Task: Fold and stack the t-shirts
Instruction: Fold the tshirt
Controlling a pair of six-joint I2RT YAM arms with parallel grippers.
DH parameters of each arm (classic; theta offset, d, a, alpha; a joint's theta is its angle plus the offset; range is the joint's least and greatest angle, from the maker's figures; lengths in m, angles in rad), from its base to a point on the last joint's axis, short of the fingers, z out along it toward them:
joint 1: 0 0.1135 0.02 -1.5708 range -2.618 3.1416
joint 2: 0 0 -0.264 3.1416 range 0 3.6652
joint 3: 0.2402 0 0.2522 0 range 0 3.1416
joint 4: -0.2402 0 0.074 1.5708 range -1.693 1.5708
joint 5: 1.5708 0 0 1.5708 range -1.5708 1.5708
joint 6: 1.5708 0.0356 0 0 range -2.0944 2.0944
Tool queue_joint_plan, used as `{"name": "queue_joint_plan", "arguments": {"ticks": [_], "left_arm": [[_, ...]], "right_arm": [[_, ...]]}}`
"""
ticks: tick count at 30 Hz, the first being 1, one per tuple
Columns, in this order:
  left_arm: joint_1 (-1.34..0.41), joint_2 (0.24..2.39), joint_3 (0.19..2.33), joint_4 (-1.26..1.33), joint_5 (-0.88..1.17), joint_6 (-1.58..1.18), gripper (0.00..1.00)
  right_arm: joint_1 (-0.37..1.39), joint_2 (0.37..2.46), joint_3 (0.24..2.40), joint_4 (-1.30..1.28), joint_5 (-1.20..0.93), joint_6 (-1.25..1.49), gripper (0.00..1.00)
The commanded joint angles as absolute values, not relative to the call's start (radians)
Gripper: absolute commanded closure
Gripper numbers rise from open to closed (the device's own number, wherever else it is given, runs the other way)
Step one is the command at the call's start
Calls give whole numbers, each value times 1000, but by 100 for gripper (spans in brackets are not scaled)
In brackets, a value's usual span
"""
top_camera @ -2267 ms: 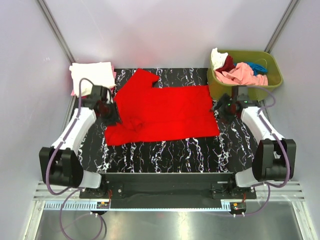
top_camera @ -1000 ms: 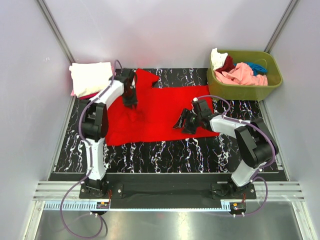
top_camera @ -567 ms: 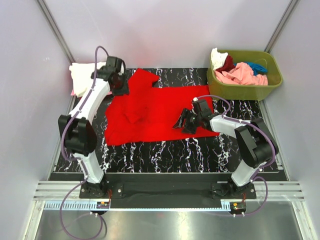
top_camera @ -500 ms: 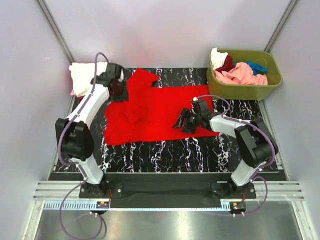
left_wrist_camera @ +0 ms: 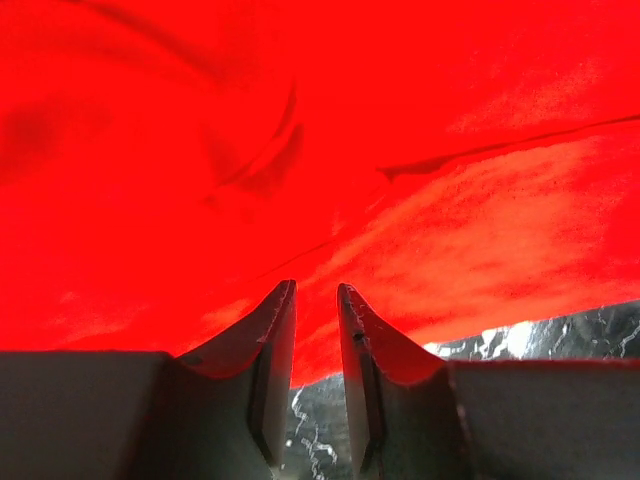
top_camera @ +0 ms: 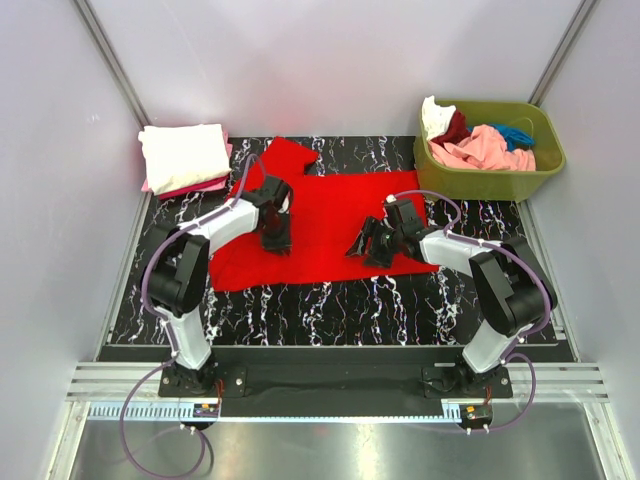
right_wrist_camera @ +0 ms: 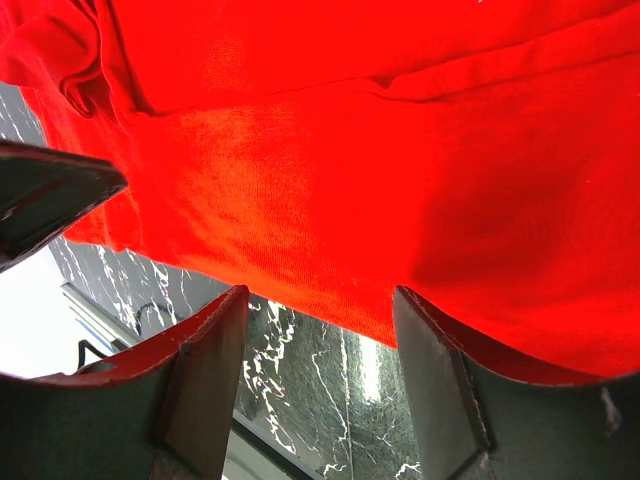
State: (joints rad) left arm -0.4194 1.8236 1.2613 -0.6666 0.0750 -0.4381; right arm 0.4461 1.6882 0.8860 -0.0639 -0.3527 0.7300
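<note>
Fingers of the left gripper (left_wrist_camera: 315,290) nearly together, only a slim gap, no cloth seen caught between, tips just over a creased patch of the red t-shirt (top_camera: 335,210). On the right gripper (right_wrist_camera: 318,293), spread wide, holding nothing, poised over the shirt's near hem with the marbled table (top_camera: 350,300) showing beneath. Shirt spread across mid-table, left side rumpled, one sleeve poking toward the far edge, close to the folded cream-white shirt (top_camera: 180,152) at far left and the bin (top_camera: 490,185) of loose shirts (top_camera: 485,148) at far right. Likely trouble: too slim a gap on the left for a proper bite, so perhaps only a top wrinkle pinched and lost on the lift. On the right, possibly a scrape on the table, or the hem missed. With uneven holds, a skewed, bunched fold.
</note>
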Motion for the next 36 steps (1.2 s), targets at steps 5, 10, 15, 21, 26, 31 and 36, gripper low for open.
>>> {"name": "queue_joint_plan", "arguments": {"ticks": [5, 10, 15, 21, 26, 31, 36], "left_arm": [[-393, 1922, 1365, -633, 18, -419, 73], [-328, 1976, 1477, -675, 8, -384, 73], [-213, 2126, 1776, -843, -126, -292, 72], [-97, 2249, 2226, -1013, -133, -273, 72], [-112, 2010, 1970, -911, -63, -313, 58], [-124, 1699, 1518, -786, 26, -388, 56], [-124, 1470, 1122, -669, 129, -449, 53]], "right_arm": [[454, 1684, 885, -28, -353, 716, 33], [453, 1686, 884, -26, -354, 716, 33], [454, 1686, 885, -28, -354, 713, 33], [454, 1686, 884, -23, -357, 712, 33], [456, 1686, 884, -23, -357, 713, 33], [446, 1683, 894, -37, -383, 713, 34], [436, 1548, 890, -112, -358, 680, 30]]}}
